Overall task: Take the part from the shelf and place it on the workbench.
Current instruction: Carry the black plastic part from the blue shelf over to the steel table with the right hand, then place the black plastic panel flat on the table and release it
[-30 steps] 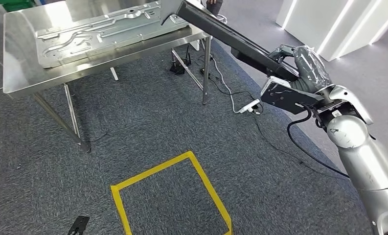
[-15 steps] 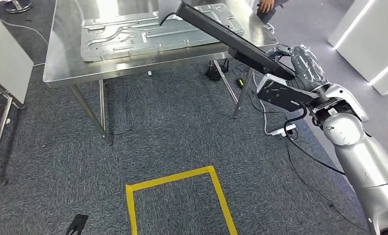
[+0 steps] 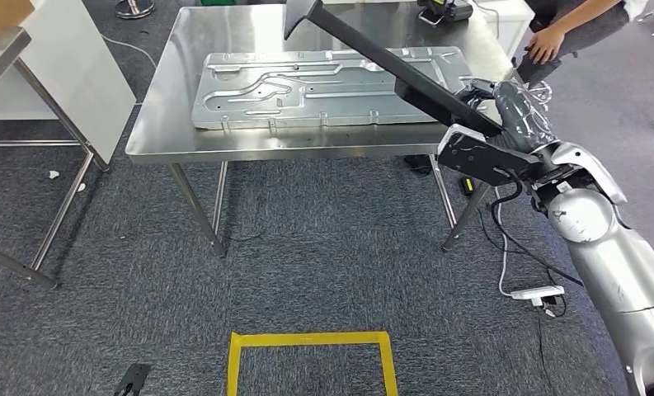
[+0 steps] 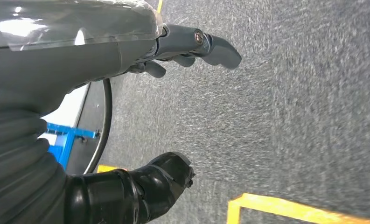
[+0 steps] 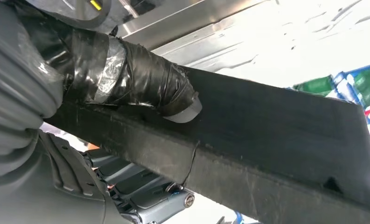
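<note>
Standing before — surface: a steel workbench (image 3: 154,136) lies ahead, with a large stamped metal panel (image 3: 323,91) flat on it; a person's hand (image 3: 546,45) rests near the far right corner.
Part — where: the long black part (image 3: 373,62) juts from the right robot hand (image 3: 505,111) up and forward, its far end hanging above the surface and the panel, not touching either.
Part — handling: it looks stiff and straight, showing no sag; held at one end, I judge it levers hard on the wrist and could swing. A hold nearer its middle would steady it.
Right robot hand: clamped around the part's near end, taped thumb (image 5: 141,84) pressed on its flat face.
Left robot hand (image 4: 141,116): hangs over carpet, fingers apart, holding nothing.
</note>
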`<move>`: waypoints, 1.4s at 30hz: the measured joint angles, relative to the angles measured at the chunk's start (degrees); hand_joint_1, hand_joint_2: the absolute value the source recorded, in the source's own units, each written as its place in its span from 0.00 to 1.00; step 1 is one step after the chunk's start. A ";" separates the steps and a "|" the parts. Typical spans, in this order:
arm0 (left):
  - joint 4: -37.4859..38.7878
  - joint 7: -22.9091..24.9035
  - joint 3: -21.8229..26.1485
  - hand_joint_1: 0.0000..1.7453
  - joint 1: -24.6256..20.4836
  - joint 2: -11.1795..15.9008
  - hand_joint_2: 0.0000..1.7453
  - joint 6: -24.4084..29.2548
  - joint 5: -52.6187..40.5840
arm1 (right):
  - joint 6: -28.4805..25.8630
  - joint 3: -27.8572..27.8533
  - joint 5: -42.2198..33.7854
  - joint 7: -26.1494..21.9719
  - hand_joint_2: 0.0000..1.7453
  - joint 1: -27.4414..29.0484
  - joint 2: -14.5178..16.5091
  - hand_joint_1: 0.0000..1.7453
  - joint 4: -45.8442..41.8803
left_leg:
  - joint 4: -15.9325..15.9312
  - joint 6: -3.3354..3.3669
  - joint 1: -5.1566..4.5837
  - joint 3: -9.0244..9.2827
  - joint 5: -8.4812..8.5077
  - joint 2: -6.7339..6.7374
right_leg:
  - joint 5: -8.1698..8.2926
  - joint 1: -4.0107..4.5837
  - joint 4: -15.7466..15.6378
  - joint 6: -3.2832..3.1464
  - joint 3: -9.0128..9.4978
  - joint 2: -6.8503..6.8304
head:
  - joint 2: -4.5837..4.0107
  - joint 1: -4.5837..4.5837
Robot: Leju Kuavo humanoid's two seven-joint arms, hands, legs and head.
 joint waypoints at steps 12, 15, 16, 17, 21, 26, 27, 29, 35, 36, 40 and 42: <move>-0.02 0.35 0.09 0.00 0.08 0.31 1.00 0.11 0.12 | 0.91 1.89 1.58 0.66 1.00 -2.82 1.05 1.00 3.63 | -16.61 3.06 -0.37 -2.14 11.80 1.72 | -6.41 0.28 10.26 2.40 5.82 -2.97 | 0.01 0.62; -0.02 0.31 0.11 0.00 -0.14 0.31 1.00 0.19 0.33 | 1.02 3.13 3.26 1.83 1.00 -3.81 1.17 1.00 6.06 | -17.59 3.26 -0.10 0.96 10.10 0.04 | -10.50 -0.27 18.97 2.85 -1.79 -0.38 | 0.01 0.74; -0.02 0.28 0.14 0.00 -0.10 0.31 1.00 0.19 0.44 | 1.13 3.82 3.78 2.35 1.00 -4.03 1.18 1.00 7.17 | -17.77 3.18 -0.04 2.09 9.35 -0.64 | -13.84 -0.39 19.34 2.95 -3.44 -0.23 | 0.01 0.76; -0.02 0.24 0.18 0.00 -0.03 0.31 1.00 0.19 0.52 | 1.28 4.51 4.15 2.80 1.00 -4.32 1.20 1.00 8.22 | -17.86 3.07 -0.04 3.16 8.57 -1.24 | -16.46 -0.46 18.55 2.97 -4.70 -0.20 | 0.00 0.77; -0.01 0.19 0.40 0.00 0.29 0.23 1.00 0.18 0.64 | 1.63 6.26 4.63 3.36 1.00 -5.98 1.28 1.00 10.98 | -17.72 2.69 -0.46 6.34 5.66 -2.69 | -5.40 0.06 6.68 1.42 -6.30 0.19 | 0.01 0.74; -0.01 0.19 0.52 0.00 0.17 0.43 1.00 0.07 0.95 | 2.38 8.60 7.32 5.31 1.00 -9.90 2.32 1.00 14.65 | -16.40 1.43 -0.66 7.30 3.53 -2.77 | 3.20 0.53 1.90 -0.37 -5.25 0.82 | 0.00 1.03; -0.01 0.19 0.54 0.00 0.09 0.50 1.00 0.02 1.02 | 2.39 9.27 8.17 5.73 1.00 -11.15 2.70 1.00 15.97 | -15.02 1.14 -0.66 6.71 2.99 -2.06 | 3.02 0.41 1.67 -0.69 -4.81 0.74 | 0.00 0.96; -0.01 0.19 0.55 0.00 -0.16 0.63 1.00 -0.08 1.09 | 2.03 10.81 10.01 6.36 1.00 -13.26 3.32 1.00 19.12 | -9.38 0.39 -0.40 3.70 0.58 -0.60 | 2.57 0.32 1.46 -1.24 -4.02 0.55 | 0.00 0.91; -0.01 0.17 0.91 0.00 -0.21 0.81 1.00 -0.10 1.11 | -0.86 15.63 14.29 7.23 1.00 -14.68 4.27 1.00 28.45 | -6.93 -1.22 0.85 -0.95 2.67 0.30 | 0.52 -0.04 2.82 -0.93 -2.79 0.30 | 0.00 0.86; -0.01 0.15 0.99 0.00 -0.21 0.85 1.00 -0.10 1.11 | -1.35 16.06 14.82 7.44 1.00 -14.79 4.35 1.00 29.51 | -10.68 -1.35 0.98 0.39 4.88 0.36 | 0.13 -0.16 3.22 -0.68 -2.67 0.25 | 0.00 0.87; -0.02 0.01 1.29 0.00 -0.24 0.97 1.00 -0.17 1.15 | -3.75 17.20 17.05 9.06 1.00 -15.42 4.72 1.00 33.37 | -15.19 -0.46 0.67 1.74 5.83 0.36 | -0.66 -0.08 4.14 0.29 -2.94 0.24 | 0.00 0.84; -0.02 -0.02 1.46 0.00 -0.11 1.03 1.00 -0.21 1.16 | -4.62 17.73 17.80 9.80 1.00 -15.46 4.81 1.00 35.19 | -15.32 -0.14 0.69 1.87 6.67 0.35 | -0.86 0.17 4.32 -0.55 -3.08 0.21 | 0.00 0.92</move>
